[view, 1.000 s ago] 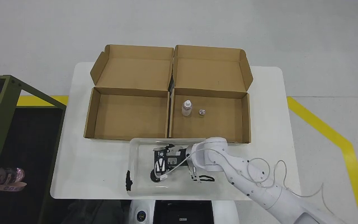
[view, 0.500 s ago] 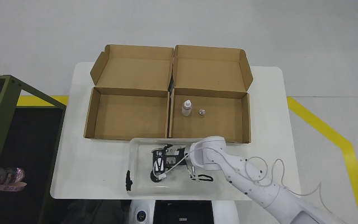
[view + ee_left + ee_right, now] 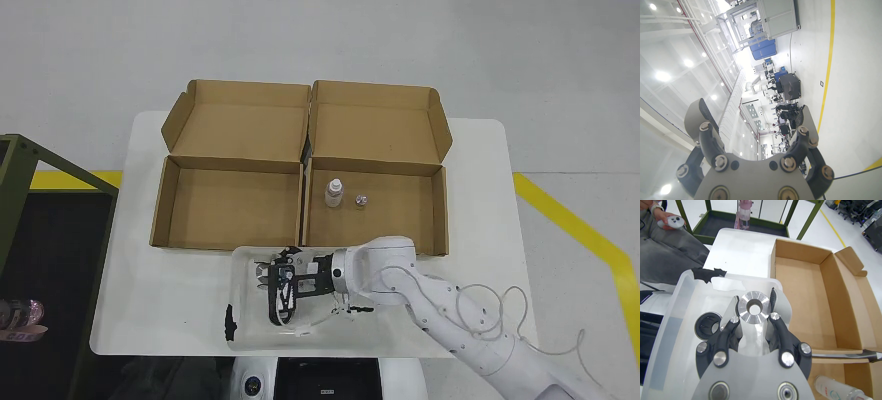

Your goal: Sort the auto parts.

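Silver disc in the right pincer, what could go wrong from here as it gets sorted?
1. The right pincer grips the round silver disc by its rim alone, so it may slip and fall into the clear bin, near the black sleeve.
2. The bin's wall and the cardboard box wall stand close by; a low carry could clip them.
3. A small bottle stands upright in the other box; a careless drop there might topple it.
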`<state>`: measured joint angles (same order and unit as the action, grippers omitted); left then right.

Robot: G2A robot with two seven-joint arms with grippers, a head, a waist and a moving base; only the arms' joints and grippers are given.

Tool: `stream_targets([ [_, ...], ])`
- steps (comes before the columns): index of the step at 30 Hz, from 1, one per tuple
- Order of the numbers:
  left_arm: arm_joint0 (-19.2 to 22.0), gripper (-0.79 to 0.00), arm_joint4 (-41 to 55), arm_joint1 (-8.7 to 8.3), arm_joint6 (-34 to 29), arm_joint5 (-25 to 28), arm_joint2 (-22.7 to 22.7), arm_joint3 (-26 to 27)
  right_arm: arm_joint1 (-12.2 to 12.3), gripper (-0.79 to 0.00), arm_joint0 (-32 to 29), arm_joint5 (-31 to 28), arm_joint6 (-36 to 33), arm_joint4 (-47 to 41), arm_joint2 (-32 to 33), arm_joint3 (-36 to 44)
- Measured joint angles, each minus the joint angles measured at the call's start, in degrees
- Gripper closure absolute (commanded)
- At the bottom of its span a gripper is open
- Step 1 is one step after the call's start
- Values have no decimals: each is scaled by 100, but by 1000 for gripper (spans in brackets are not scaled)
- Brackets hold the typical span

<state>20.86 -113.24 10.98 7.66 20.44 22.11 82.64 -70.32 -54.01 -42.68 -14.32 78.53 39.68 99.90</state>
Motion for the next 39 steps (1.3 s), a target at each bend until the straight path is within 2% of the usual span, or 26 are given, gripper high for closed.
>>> stream_targets([
  [9,0,-785,0,0,0,0,0,0,21,0,6,232,231,95,348,291],
  [17,0,-785,0,0,0,0,0,0,-53,0,253,453,355,43,449,40],
  [26,0,-785,0,0,0,0,0,0,-247,0,694,689,404,-242,269,-660],
  [39,0,-785,0,0,0,0,0,0,-609,0,1477,809,-1,-464,-161,-1933],
])
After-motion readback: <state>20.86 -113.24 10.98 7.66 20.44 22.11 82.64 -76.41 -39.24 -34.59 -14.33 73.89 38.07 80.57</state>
